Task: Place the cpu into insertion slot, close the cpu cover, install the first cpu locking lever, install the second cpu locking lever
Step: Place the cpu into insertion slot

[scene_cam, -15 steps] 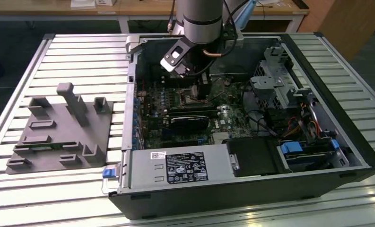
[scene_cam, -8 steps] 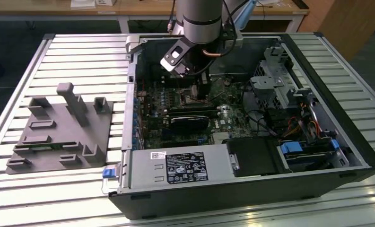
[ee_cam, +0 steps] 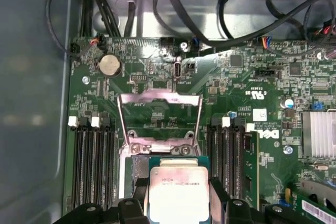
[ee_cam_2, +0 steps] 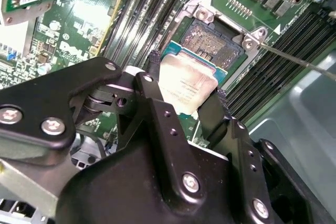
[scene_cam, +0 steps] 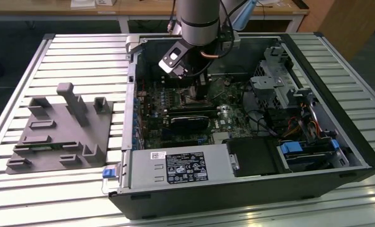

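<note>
No legible text: tiny print on power supply label (scene_cam: 186, 168) and cpu (ee_cam: 177, 190).

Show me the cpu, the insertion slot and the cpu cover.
cpu (ee_cam: 176, 190), first wrist view, its silver lid.
insertion slot (ee_cam_2: 211, 40), second wrist view, its dark centre.
cpu cover (ee_cam: 157, 96), first wrist view, frame's end bar.

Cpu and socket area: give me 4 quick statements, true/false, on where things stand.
1. The gripper is shut on the cpu. True.
2. The cpu sits flat in the socket. False: it is held off it, and the socket's contact field is partly bare.
3. The cover is closed over the socket. False: it stands flipped open.
4. The computer case lies on its side, open on top. True.
</note>
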You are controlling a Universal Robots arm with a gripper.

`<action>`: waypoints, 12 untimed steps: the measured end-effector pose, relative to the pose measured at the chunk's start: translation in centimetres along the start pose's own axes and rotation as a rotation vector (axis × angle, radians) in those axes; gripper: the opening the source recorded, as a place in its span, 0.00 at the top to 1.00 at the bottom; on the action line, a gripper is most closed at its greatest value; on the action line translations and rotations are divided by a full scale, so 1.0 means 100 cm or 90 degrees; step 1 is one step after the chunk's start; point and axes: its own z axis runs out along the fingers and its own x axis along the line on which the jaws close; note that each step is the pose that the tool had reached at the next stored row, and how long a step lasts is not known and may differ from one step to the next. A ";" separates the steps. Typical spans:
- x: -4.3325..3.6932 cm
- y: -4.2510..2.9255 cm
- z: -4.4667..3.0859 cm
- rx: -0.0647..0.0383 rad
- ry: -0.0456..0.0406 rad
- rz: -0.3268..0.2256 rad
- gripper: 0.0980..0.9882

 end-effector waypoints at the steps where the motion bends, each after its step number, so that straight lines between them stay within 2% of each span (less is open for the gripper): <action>1: 0.0004 -0.0010 0.0007 0.000 0.0001 -0.001 0.50; 12: 0.0064 -0.0066 0.0082 0.000 0.0002 -0.007 0.50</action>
